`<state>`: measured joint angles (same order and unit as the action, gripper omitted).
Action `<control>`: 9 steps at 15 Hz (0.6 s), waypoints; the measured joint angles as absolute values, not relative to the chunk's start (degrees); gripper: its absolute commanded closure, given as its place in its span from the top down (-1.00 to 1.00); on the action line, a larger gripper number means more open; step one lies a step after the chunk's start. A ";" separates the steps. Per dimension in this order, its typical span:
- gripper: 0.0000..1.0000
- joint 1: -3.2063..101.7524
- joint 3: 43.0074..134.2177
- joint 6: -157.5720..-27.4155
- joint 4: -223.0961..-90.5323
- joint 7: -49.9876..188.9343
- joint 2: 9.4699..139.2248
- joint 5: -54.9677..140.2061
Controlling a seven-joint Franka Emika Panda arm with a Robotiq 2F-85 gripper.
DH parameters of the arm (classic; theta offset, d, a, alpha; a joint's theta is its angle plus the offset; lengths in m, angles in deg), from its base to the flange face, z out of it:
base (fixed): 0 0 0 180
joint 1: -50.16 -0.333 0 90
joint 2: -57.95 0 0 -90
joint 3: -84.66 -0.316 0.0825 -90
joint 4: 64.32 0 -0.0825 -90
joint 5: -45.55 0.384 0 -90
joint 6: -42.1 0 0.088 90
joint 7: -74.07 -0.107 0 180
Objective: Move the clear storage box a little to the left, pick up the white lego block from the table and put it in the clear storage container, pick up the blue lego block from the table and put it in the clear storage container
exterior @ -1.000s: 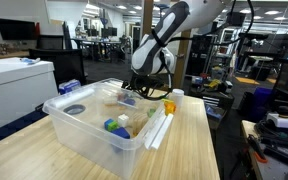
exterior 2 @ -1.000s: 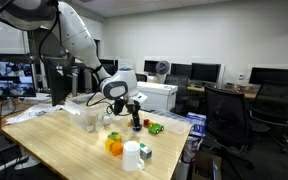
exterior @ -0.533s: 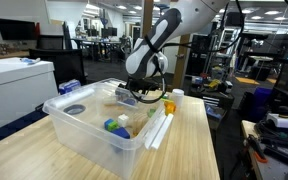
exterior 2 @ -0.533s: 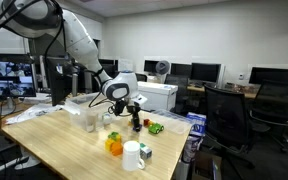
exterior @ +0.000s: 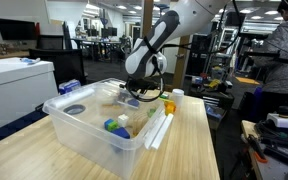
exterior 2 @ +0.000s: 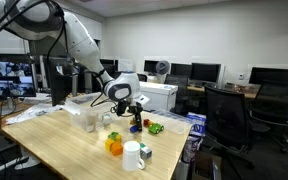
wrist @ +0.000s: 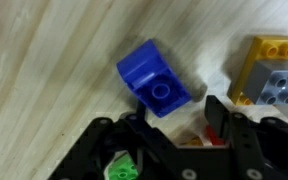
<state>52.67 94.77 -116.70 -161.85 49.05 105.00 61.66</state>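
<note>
The clear storage box (exterior: 84,128) stands on the wooden table at the front of an exterior view; blue, green and white pieces (exterior: 116,125) lie inside it. It also shows in the exterior view from across the table (exterior 2: 82,103). My gripper (exterior: 134,97) hangs low just behind the box's far rim, and it is seen low over the table too (exterior 2: 134,112). In the wrist view the blue lego block (wrist: 154,80) lies on the table just ahead of my open fingers (wrist: 174,122), not held.
A yellow and grey block (wrist: 268,70) lies to the right of the blue block. A white mug (exterior 2: 132,155) and an orange object (exterior 2: 114,145) stand near the table's front edge. Red and green pieces (exterior 2: 152,127) lie close to the gripper. Office chairs stand beyond the table.
The gripper has shifted a little sideways toward the box's far rim and sits slightly lower. A person has come into view at the right edge.
</note>
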 measured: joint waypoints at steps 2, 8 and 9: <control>-0.63 52.68 95.03 -116.69 -161.85 49.05 105.00 61.66; 0.50 52.18 95.44 -116.80 -161.84 48.65 105.07 61.66; 0.65 52.08 95.27 -116.93 -161.83 48.65 105.05 61.66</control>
